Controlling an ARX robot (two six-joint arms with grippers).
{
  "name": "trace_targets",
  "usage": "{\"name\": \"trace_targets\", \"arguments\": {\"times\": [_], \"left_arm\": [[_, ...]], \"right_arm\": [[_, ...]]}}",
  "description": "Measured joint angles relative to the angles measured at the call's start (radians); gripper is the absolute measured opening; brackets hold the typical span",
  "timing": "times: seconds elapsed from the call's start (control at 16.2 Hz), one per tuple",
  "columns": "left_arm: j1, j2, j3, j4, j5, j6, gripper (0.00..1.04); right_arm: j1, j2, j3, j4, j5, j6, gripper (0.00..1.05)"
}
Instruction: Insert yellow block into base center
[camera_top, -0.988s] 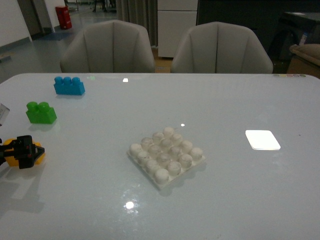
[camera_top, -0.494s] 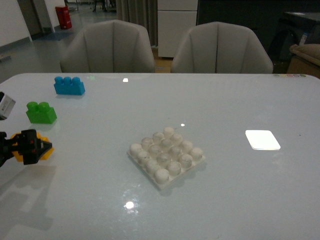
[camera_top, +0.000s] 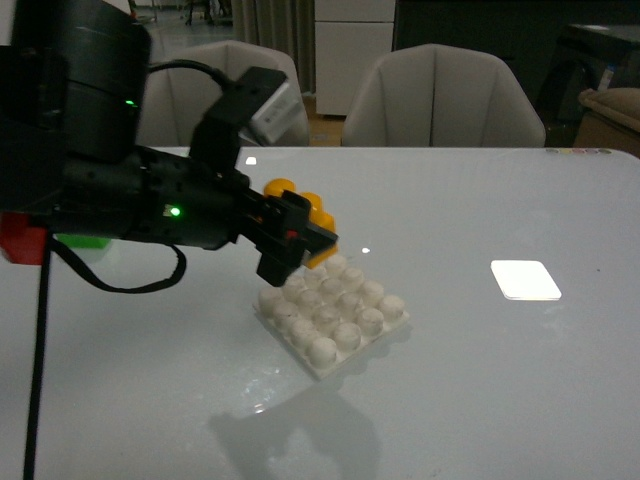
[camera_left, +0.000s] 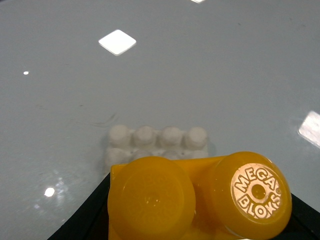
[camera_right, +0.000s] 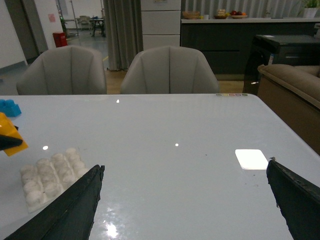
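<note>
— Left gripper (camera_top: 300, 243) is clenched on the block (camera_top: 312, 207). The black jaws pinch its sides and its studs face up.

— What has just changed?

— A second ago I held it low by the left edge of the table (camera_top: 500, 400), near the green brick (camera_top: 85, 240). Since then my arm has swung inward and lifted. The block now hangs a little tilted beside the far-left corner of the base (camera_top: 345, 325).

— Is it touching the studs?

— From the front I cannot tell, because the block overlaps that corner. My right wrist view shows it off to one side and higher than the base, so I judge it is still in the air.

— What does that mean for the task?

— I reckon the pick and most of the carry are done. What is left is the fine part: bring the block over the four middle studs, level it, square it to the grid and press down. If it stays tilted it could jam on one stud.

— Is anything sitting in the base already?

— No true container is in view, and the base is the only holder. Every stud I can see is bare, though my jaws hide part of the back corner.

— And the other arm?

— Right gripper (camera_right: 185, 167) is spread wide with nothing in it, well apart from the base.
</note>
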Motion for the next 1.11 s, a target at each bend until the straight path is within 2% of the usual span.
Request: {"name": "trace_targets", "arguments": {"times": [0.12,0.37,0.68,1.11], "left_arm": [[-0.026,0.055,0.056,-0.087,0.005,0.070,0.66],[-0.025,0.174,0.164,-0.186,0.011,0.135,0.66],[-0.059,0.262,0.267,-0.240,0.036,0.145,0.66],[-0.046,0.325,0.304,-0.196,0.035,0.136,0.66]], "right_arm": [[0.000,0.000,0.000,0.000,0.000,0.000,0.98],[0.000,0.000,0.000,0.000,0.000,0.000,0.98],[0.000,0.000,0.000,0.000,0.000,0.000,0.98],[0.000,0.000,0.000,0.000,0.000,0.000,0.98]]}}
